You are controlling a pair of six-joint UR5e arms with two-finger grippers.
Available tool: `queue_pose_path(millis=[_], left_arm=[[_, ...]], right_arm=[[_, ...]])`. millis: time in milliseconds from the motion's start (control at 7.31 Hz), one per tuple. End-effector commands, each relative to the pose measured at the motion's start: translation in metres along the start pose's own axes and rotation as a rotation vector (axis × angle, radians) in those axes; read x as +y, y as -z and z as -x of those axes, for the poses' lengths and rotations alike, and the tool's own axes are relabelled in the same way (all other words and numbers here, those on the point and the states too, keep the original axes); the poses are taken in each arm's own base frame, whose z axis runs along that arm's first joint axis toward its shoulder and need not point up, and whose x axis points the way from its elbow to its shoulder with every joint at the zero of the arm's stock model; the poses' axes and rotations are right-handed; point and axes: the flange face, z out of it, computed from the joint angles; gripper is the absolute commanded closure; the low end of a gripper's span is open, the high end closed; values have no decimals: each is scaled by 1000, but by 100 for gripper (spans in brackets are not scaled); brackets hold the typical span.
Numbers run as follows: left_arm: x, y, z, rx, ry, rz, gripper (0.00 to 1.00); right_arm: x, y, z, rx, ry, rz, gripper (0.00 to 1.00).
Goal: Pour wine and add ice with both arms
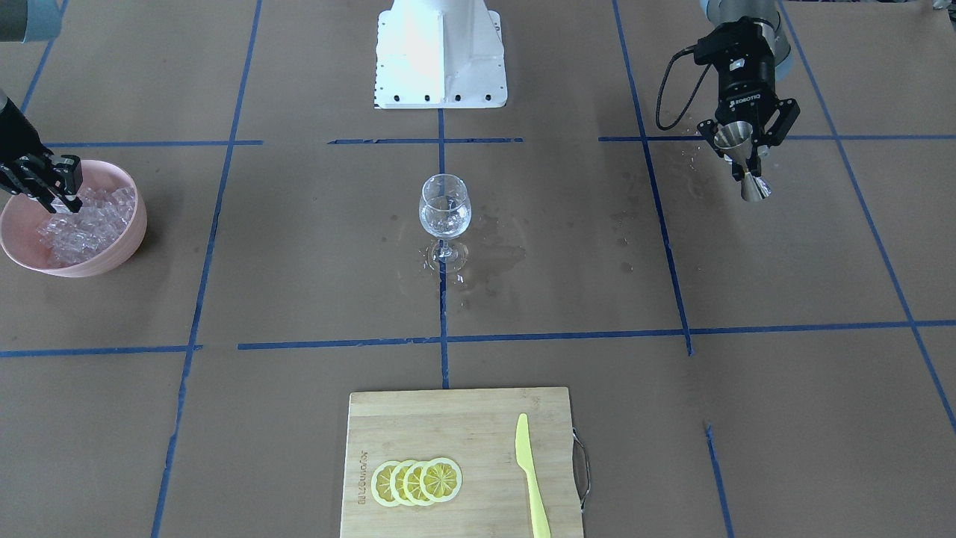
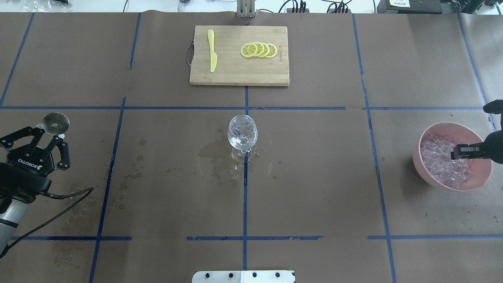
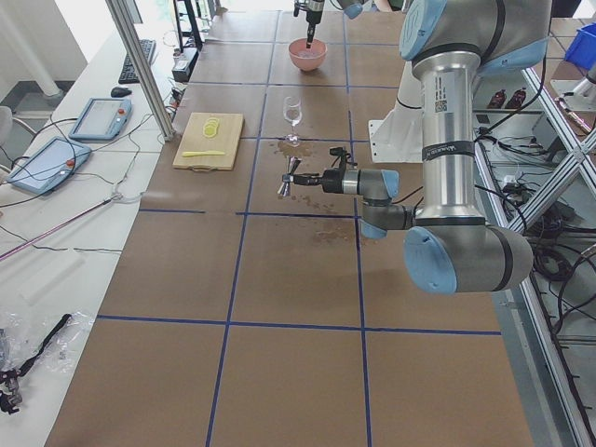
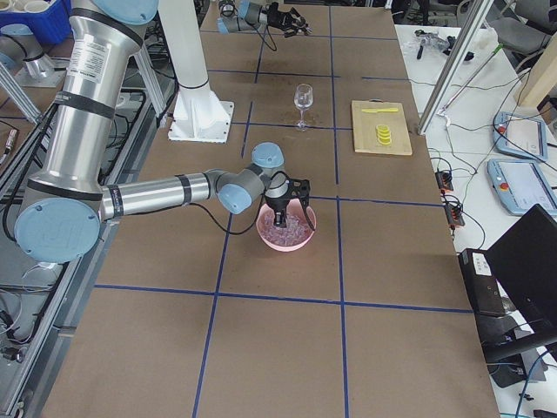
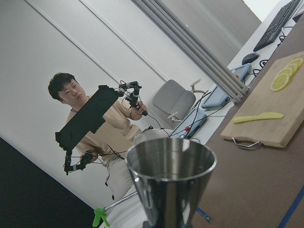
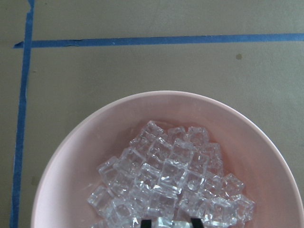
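Left gripper [image 1: 745, 158]: black, marked "ROBOTIQ". Its fingers are pressed on the waist of a polished steel jigger [image 1: 733, 137] of double-cone shape, out at the robot's left, well apart from the glass.

Right gripper [image 1: 66, 200]: tips down in the ice [image 1: 97, 217], a heap of clear glassy cubes in a smooth, round pink bowl [image 1: 112, 258]. In the wrist view the two black tips stand close together with one cube pinched between them.

Glass [image 1: 445, 209]: clear, stemmed, upright at table centre on a blue tape line. Wine [image 1: 445, 222]: thin, nearly colourless, low in the glass. Dark wet stains mark the brown paper [image 1: 299, 246] about the foot.

Board [image 1: 448, 426]: pale bamboo with a metal handle; burned-in writing too small to read. On it lie four overlapping lemon slices [image 1: 417, 481] and, apart from them, a yellow plastic knife [image 1: 530, 478].
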Motion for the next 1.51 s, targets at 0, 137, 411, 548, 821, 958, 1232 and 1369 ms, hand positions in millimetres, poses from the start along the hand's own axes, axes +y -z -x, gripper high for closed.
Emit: queue_pose_path(millis=[0, 137, 411, 548, 821, 958, 1232, 1369], left_arm=[[35, -1, -8, 3, 247, 33, 100], [45, -1, -8, -3, 369, 42, 100], [45, 2, -17, 9, 558, 48, 100], [44, 4, -23, 16, 623, 54, 100], [65, 0, -44, 9, 685, 68, 100], [74, 1, -59, -7, 693, 64, 100], [79, 1, -78, -7, 695, 64, 100], [82, 2, -78, -8, 689, 66, 100]], right_arm=[[-6, 19, 2, -42, -14, -9, 100], [-10, 30, 5, -63, -21, -20, 100], [-14, 37, 6, -78, -29, -28, 100], [-19, 45, 2, -96, -45, -29, 100], [-22, 66, 9, -136, -42, -47, 100], [-22, 74, 14, -149, -35, -57, 100], [-25, 81, 22, -168, -25, -76, 100], [-27, 86, 28, -179, -18, -87, 100]])
